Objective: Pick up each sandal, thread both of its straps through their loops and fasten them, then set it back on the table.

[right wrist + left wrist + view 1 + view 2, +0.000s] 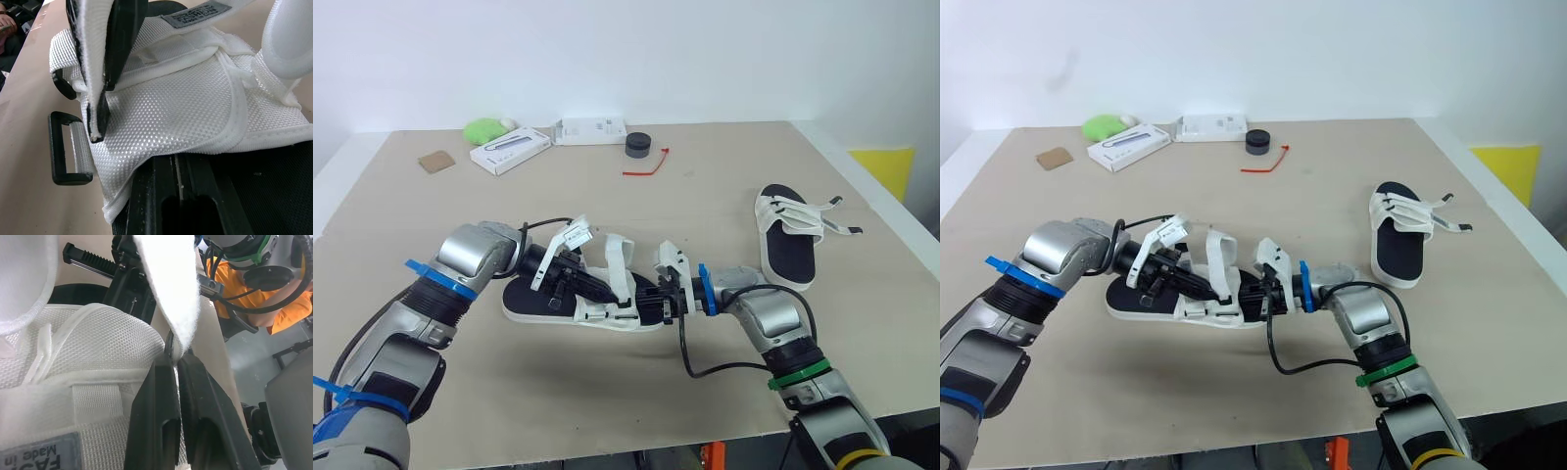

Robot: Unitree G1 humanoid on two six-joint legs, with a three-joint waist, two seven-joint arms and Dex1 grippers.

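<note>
Beige table (705, 196), seemingly plain white wall (705, 59)

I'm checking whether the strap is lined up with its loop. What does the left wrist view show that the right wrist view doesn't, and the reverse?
Left wrist view: the left gripper shut on the white strap, seen close, and an orange garment in the background. Right wrist view: the black loop lying beside the mesh, its opening empty, and the right gripper shut on the sandal. Both: the sandal's white mesh upper, its grey label and the pinched strap.
</note>
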